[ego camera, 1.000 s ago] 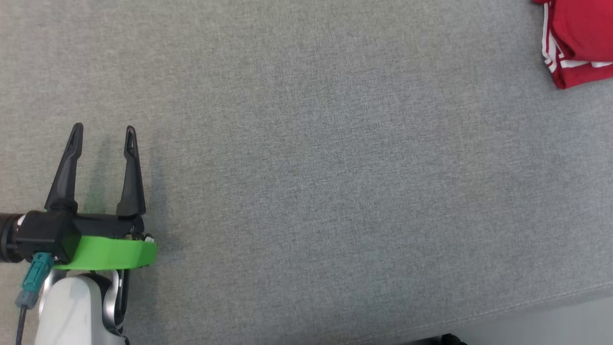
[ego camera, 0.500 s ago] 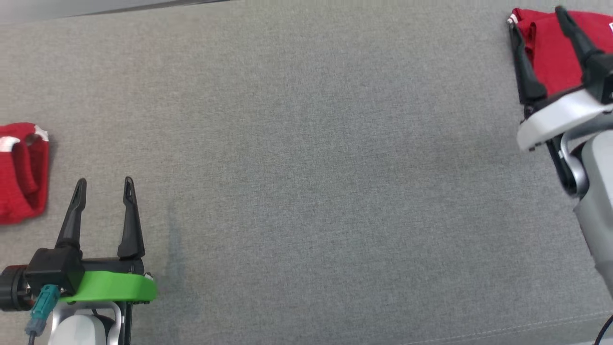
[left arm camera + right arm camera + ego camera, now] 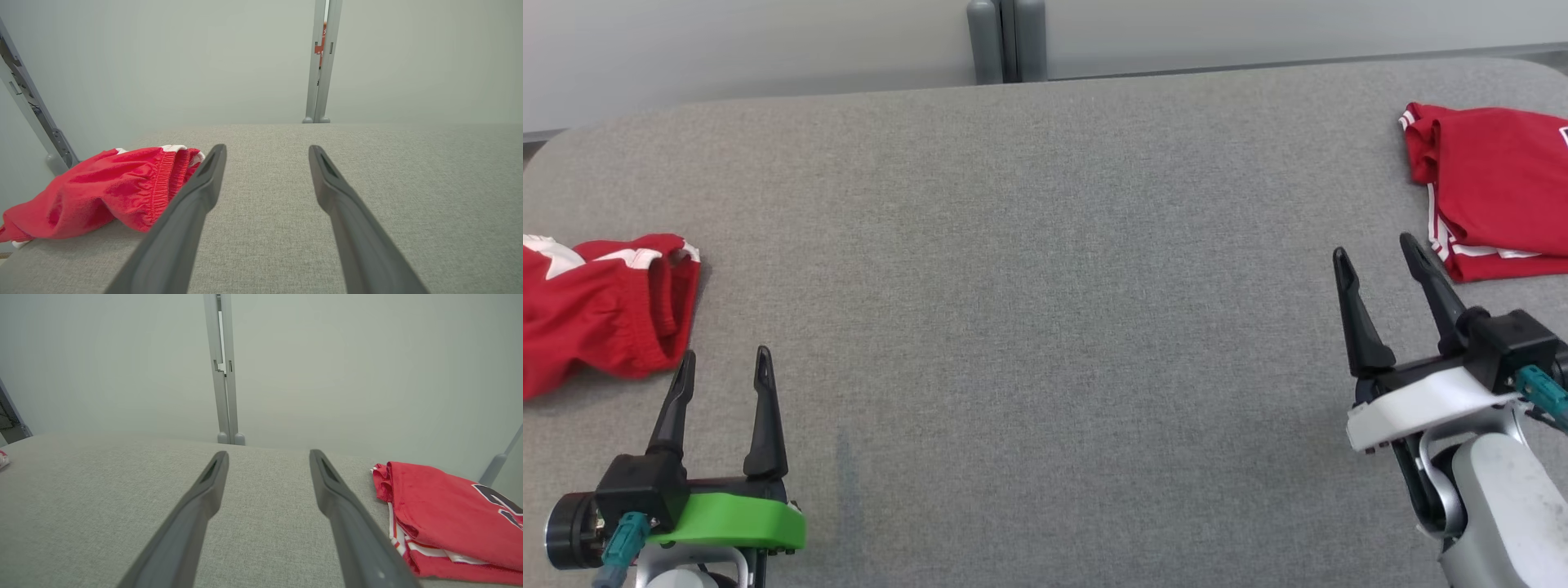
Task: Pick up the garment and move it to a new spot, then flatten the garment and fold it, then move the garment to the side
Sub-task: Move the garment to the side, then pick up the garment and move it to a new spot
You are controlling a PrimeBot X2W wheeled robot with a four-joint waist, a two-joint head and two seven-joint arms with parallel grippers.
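A pair of red shorts (image 3: 600, 306) lies crumpled at the left edge of a grey cloth-covered table (image 3: 1045, 269), white trim showing at the top and the elastic waistband turned toward the table's middle. Part of the shorts runs out of the head view on the left.

Across the table, near its far right corner, a red shirt (image 3: 1494, 184) with white stripes sits folded in a flat stack. The right wrist view shows part of a dark printed mark on its top layer. The two garments are well apart, with a wide stretch of bare grey cloth between them.

The left gripper (image 3: 725, 354) hangs over the near left part of the table, just beside the shorts and on their near side. Its two dark fingers are spread wide with nothing between them, and they touch no cloth. In the left wrist view the shorts lie to the left of its left finger.

The right gripper (image 3: 1374, 246) stands over the near right part of the table, near the folded shirt but apart from it, its fingers likewise spread wide and empty.

Behind the table's far edge a grey post (image 3: 1005, 41) rises against a pale wall (image 3: 768, 41).
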